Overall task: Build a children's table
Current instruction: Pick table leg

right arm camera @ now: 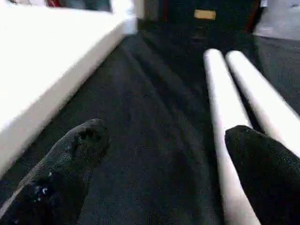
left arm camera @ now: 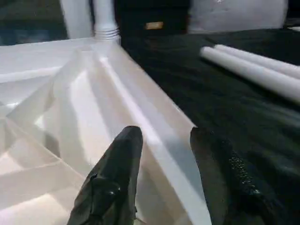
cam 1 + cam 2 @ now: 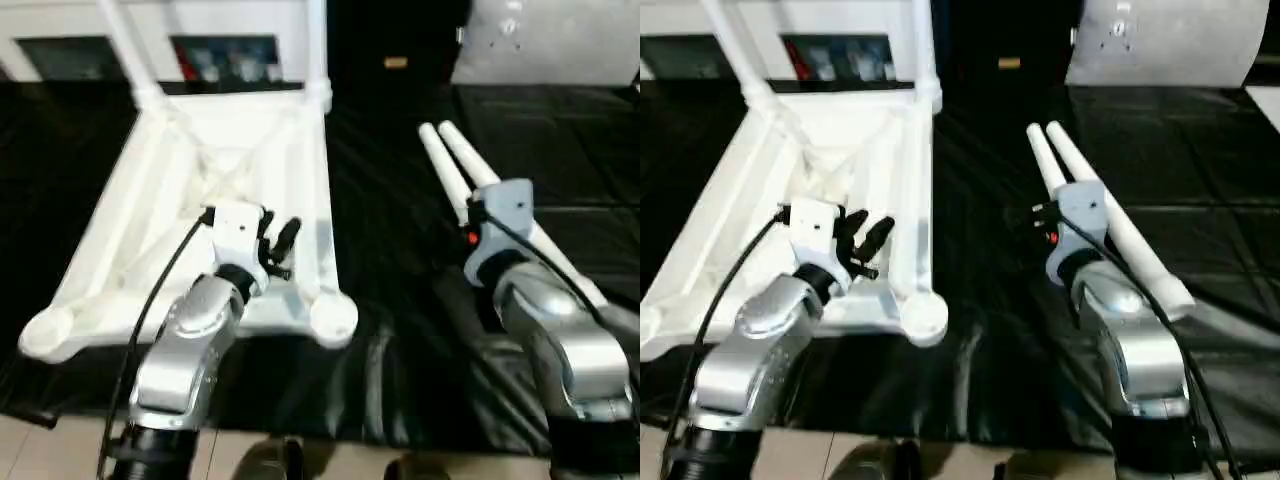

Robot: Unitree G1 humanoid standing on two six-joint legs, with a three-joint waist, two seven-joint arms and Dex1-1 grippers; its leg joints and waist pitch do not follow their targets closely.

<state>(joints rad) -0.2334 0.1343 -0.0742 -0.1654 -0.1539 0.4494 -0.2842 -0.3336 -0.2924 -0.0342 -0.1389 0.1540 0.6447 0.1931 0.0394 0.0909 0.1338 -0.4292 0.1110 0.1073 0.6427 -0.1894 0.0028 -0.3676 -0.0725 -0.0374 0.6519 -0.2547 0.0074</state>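
The white plastic square tabletop (image 3: 200,210) lies ribs-up on the black-covered desk (image 3: 400,330), two legs already standing in its far sockets; two loose white tapered tube legs (image 3: 1110,215) lie side by side, close together; the left pincer (image 2: 164,154), half apart, straddles the top's near edge rib; the right pincer (image 1: 161,159), wide apart and empty, hangs over the legs; next, I judge, it closes on the nearer leg; bare cloth between top and legs leaves room.

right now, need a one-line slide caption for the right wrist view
Open right gripper hovering over the black worktable, beside two loose white table legs, tabletop edge opposite.
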